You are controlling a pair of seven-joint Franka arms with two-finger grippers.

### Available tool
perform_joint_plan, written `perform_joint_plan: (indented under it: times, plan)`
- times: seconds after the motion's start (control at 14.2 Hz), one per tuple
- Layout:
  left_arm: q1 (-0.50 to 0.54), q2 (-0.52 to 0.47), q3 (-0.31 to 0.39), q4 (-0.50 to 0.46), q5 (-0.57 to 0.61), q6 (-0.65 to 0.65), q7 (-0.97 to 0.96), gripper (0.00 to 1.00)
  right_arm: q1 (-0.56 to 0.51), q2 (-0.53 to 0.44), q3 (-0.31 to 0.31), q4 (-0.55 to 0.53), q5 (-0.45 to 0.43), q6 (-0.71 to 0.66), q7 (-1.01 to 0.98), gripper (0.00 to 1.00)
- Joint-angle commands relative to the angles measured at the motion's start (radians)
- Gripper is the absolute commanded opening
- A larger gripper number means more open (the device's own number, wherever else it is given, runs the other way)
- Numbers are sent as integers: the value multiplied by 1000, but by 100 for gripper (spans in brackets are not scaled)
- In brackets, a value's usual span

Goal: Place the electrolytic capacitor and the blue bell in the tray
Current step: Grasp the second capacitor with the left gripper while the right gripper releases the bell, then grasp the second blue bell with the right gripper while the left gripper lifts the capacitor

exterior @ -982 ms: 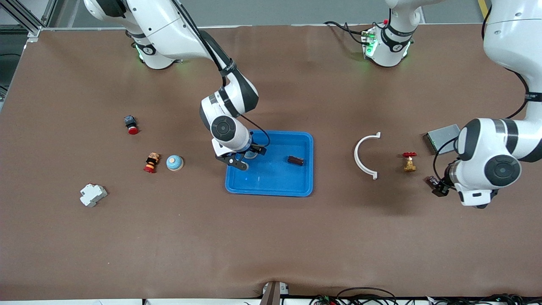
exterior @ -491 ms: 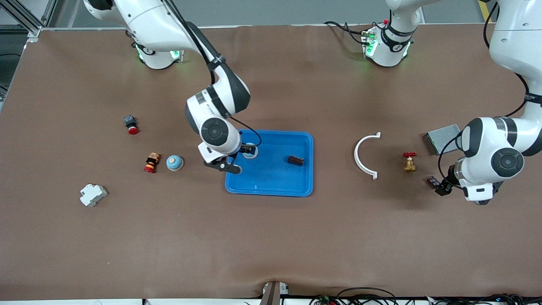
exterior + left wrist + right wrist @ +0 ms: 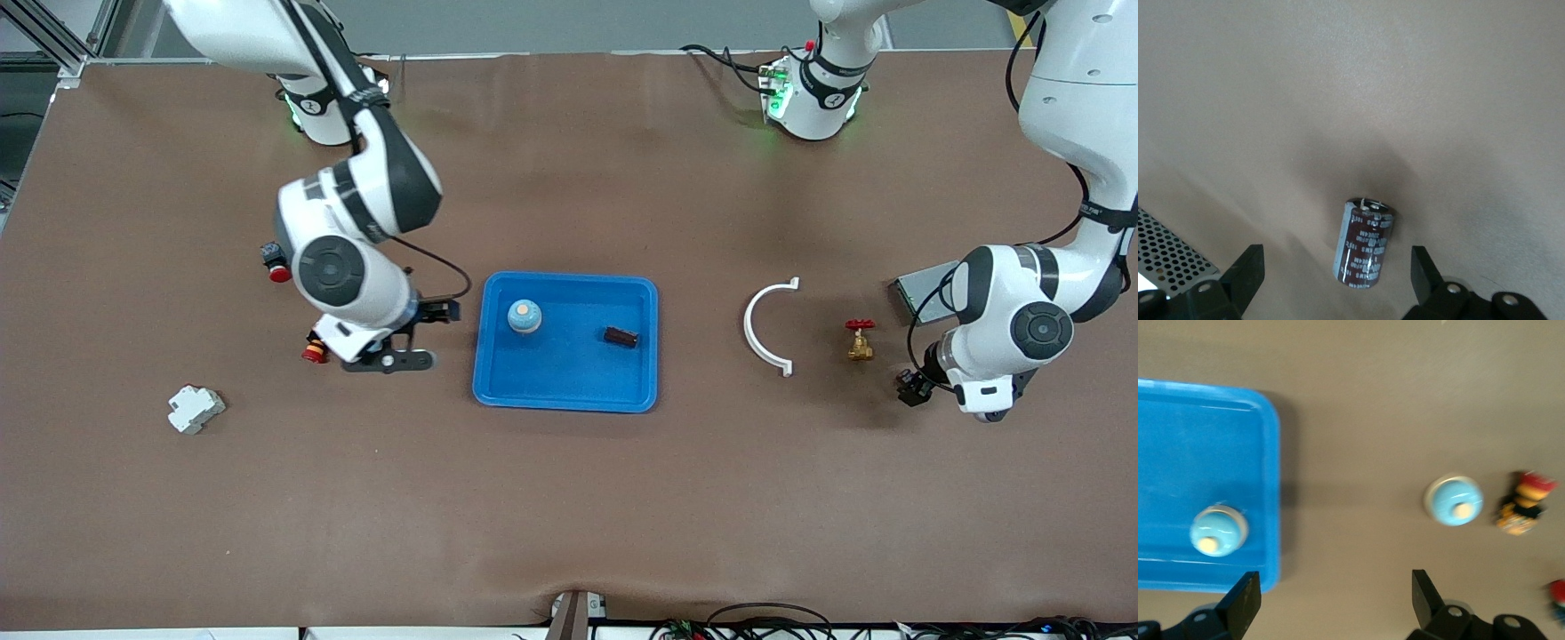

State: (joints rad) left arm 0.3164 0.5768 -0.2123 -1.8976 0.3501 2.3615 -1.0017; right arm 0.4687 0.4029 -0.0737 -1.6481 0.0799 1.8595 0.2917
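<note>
Blue bell (image 3: 524,316) and electrolytic capacitor (image 3: 621,337) already inside tray (image 3: 569,396), middle of frame. Right hand (image 3: 416,336) wide, empty, over desk (image 3: 569,498). Left hand (image 3: 914,388) wide above second capacitor (image 3: 1365,242); next, probably lower and close.

The blue tray (image 3: 565,392) holds a blue bell (image 3: 524,316) and, toward the left arm's end, a dark capacitor (image 3: 621,337). The right gripper (image 3: 411,336), fingers apart, hovers just beside the tray. The left gripper (image 3: 909,388) hangs near a brass valve (image 3: 860,340) and white clamp (image 3: 765,327).
</note>
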Motion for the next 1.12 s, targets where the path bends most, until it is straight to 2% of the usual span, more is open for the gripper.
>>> perform_joint_plan:
  times: [0.0,0.14,0.35,0.42,0.49,0.7,1.05]
  plan:
    - [15,2,-15,-14,24,27,5,82,-93,-64,17,-79,-23,17,-152,100]
    - [16,8,-15,-15,24,31,5,66,-143,-75,17,-114,-23,44,-245,100]
    - [13,9,-15,-14,23,31,3,34,-199,-102,17,-238,-25,189,-380,100]
    - [12,15,-15,-12,23,31,3,21,-199,-104,17,-277,-25,237,-387,100]
    - [10,15,-15,-11,23,31,-1,0,-199,-102,17,-309,-25,289,-387,100]
    - [4,6,-18,-3,10,30,-17,0,-199,-88,17,-364,-25,392,-387,100]
    - [3,-25,-85,9,1,-4,-89,0,-200,-47,17,-375,-25,421,-387,100]
